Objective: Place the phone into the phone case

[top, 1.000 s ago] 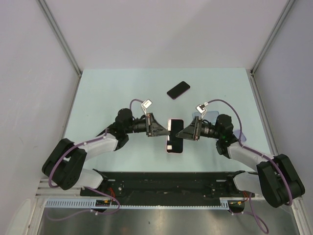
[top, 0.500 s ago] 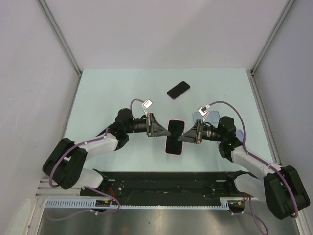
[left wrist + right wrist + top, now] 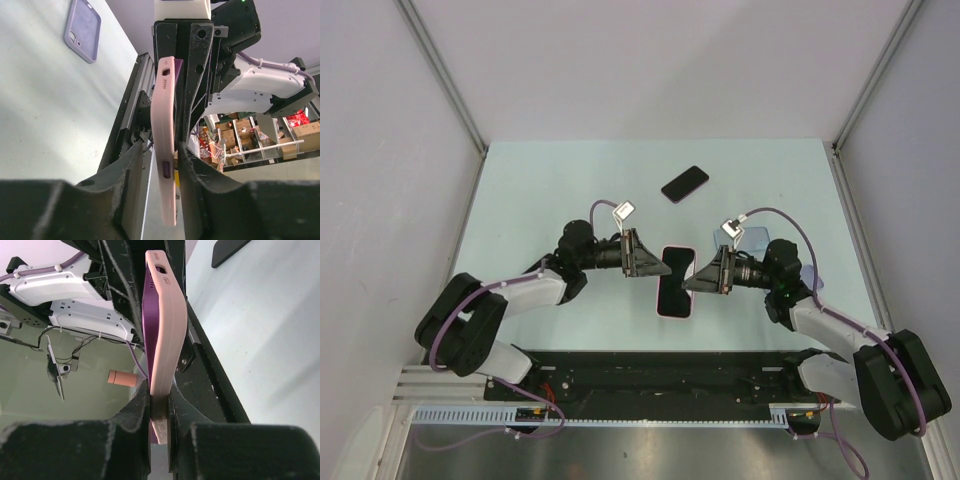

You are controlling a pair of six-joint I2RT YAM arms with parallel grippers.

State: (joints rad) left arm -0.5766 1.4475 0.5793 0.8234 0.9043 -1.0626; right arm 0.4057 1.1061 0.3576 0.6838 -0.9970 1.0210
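A pink phone case [image 3: 674, 284] with a dark-screened purple phone [image 3: 674, 290] in it hangs above the table between both grippers. My right gripper [image 3: 688, 280] is shut on the case's right edge; in the right wrist view [image 3: 159, 390] both fingers press the pink case [image 3: 162, 335], and the phone's purple edge [image 3: 148, 315] shows beside it. My left gripper [image 3: 654, 265] straddles the case's left edge. In the left wrist view [image 3: 161, 147] the pink case [image 3: 164, 125] stands edge-on between the jaws, with a gap on the left side.
A second black phone [image 3: 685, 183] lies at the table's far middle and shows in the right wrist view [image 3: 227, 250]. A lavender case [image 3: 752, 238] lies behind the right arm and shows in the left wrist view [image 3: 82, 22]. A black rail [image 3: 660, 365] runs along the near edge.
The pink case with the phone has shifted slightly down and left. My right gripper moved slightly toward the near edge with it. The left gripper stays at the case's left edge.
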